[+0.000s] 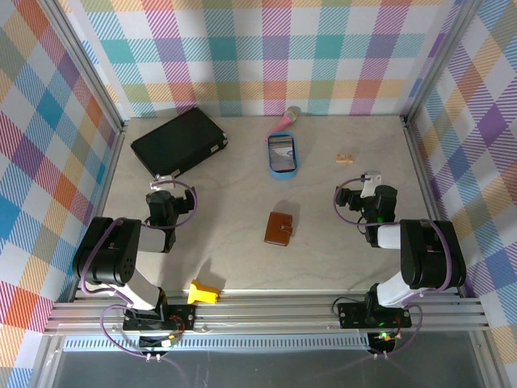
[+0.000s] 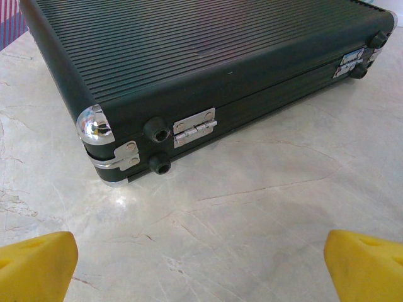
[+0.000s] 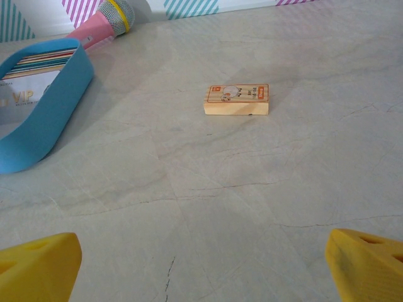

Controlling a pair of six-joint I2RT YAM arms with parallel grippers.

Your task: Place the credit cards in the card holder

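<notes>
From the released right hand, nearer than the released left hand, reach left toward the far edge of the desk for credit cards in the blue tray.

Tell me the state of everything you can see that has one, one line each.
card holder, closed, lying flat
credit cards, lying in the blue tray
black case, closed, lying flat
pink microphone, lying on its side
left fingers, open, holding nothing
right fingers, open, holding nothing

Card in blue tray apparently reads "VIP".
</notes>
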